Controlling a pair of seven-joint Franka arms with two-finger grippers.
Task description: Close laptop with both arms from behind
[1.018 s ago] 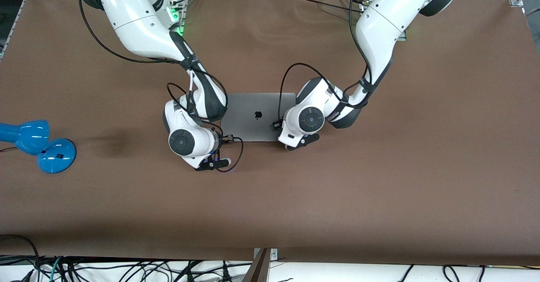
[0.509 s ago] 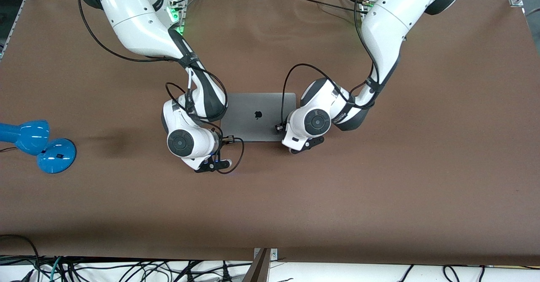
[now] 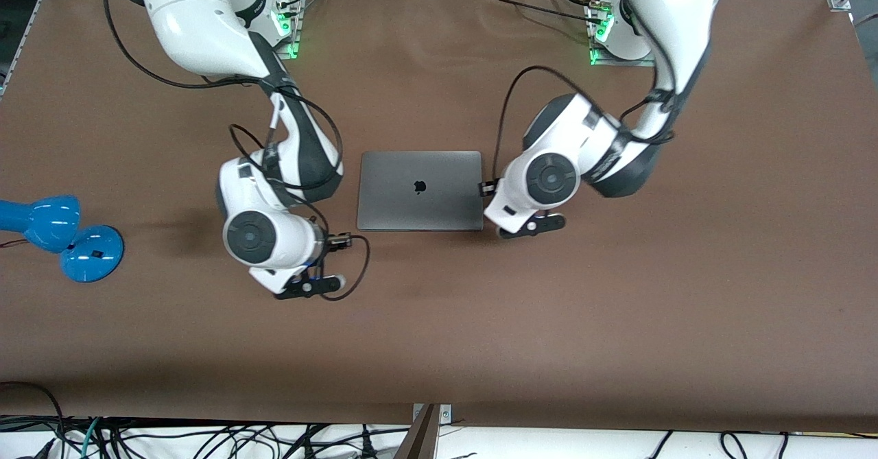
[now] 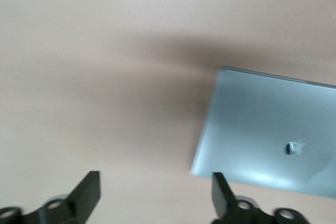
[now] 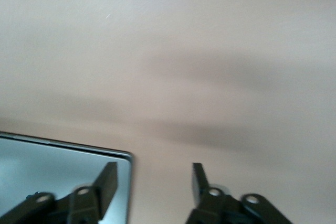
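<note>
Big brown table [image 3: 617,322], flat top. Grey laptop [image 3: 420,190] lies shut on table, near middle, black apple mark on lid. Blue lamp [image 3: 58,236] lies on table at right arm's end, well apart from laptop, round blue base a bit nearer front camera than its head. Arm bases stand along table's top edge.

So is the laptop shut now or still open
Shut. The laptop lies flat on the table, logo side up, with no keyboard or screen showing.
</note>
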